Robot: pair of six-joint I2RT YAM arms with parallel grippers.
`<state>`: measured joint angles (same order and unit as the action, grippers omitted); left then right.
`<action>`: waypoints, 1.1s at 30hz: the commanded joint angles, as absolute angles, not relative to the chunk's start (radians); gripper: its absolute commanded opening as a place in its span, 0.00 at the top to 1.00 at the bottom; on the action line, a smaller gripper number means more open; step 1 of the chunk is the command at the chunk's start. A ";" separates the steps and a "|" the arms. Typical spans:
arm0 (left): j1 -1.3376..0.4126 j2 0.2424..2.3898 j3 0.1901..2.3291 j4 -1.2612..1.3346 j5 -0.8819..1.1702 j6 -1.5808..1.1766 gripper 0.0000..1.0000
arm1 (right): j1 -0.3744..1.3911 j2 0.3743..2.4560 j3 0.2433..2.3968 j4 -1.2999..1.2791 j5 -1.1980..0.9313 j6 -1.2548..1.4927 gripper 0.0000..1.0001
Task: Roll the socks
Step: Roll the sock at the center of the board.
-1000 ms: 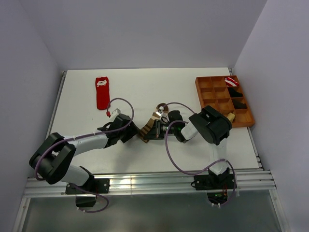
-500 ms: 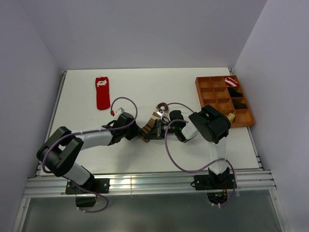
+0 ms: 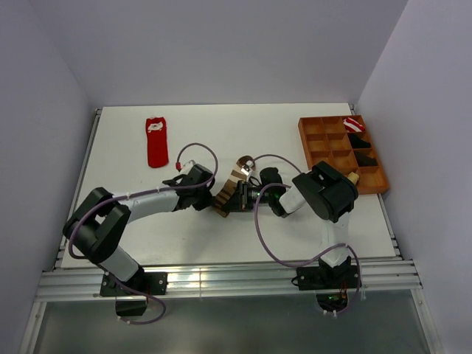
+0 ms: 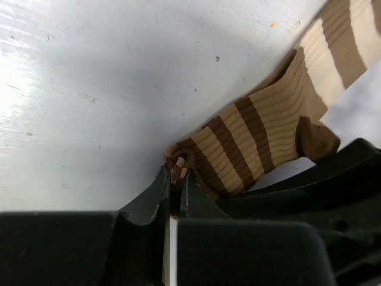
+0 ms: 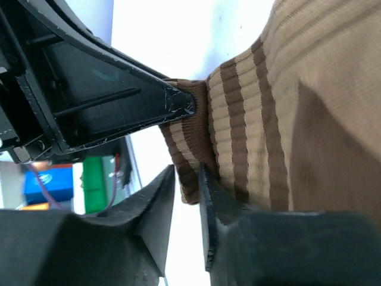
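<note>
A brown-and-tan striped sock lies partly folded at the table's middle, its brown end toward the back. My left gripper comes in from the left. In the left wrist view the left gripper is shut on the folded edge of that striped sock. From the right, my right gripper meets the same end. Its jaws stand slightly apart, and the striped sock's edge hangs loose between the tips. A red sock with a white mark lies flat at the back left.
An orange compartment tray sits at the back right, holding a red-and-white rolled bundle and black rolled bundles. The right arm's cable loops over the table near the front. Walls close in on both sides.
My left gripper slid right to the striped sock and shut on its folded edge. The right gripper's jaws, shut before, have parted a little. The sock has barely moved.
</note>
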<state>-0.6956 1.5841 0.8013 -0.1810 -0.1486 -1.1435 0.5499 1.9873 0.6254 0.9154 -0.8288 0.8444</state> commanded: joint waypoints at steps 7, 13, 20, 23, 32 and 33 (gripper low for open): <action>-0.695 1.681 0.999 -0.512 -0.215 -0.967 1.00 | 0.600 1.807 0.558 0.735 -0.582 0.618 0.61; -0.693 1.781 1.071 -0.572 -0.187 -0.899 1.00 | 0.745 1.611 0.568 0.528 -0.197 0.436 0.56; -0.687 1.822 1.117 -0.610 -0.164 -0.856 1.00 | 1.006 1.577 0.652 0.411 0.224 0.281 0.55; -0.681 1.839 1.137 -0.629 -0.155 -0.836 1.00 | 1.084 1.618 0.701 0.377 0.339 0.232 0.55; -0.673 1.856 1.160 -0.644 -0.137 -0.805 1.00 | 1.213 1.750 0.818 0.338 0.580 0.121 0.51; -0.672 1.858 1.161 -0.644 -0.135 -0.802 1.00 | 1.218 1.759 0.824 0.341 0.589 0.109 0.51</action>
<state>-0.6788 1.8111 1.1652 -0.5945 -0.1322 -0.8459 1.2060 1.7351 0.7753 0.3485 0.4549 0.1688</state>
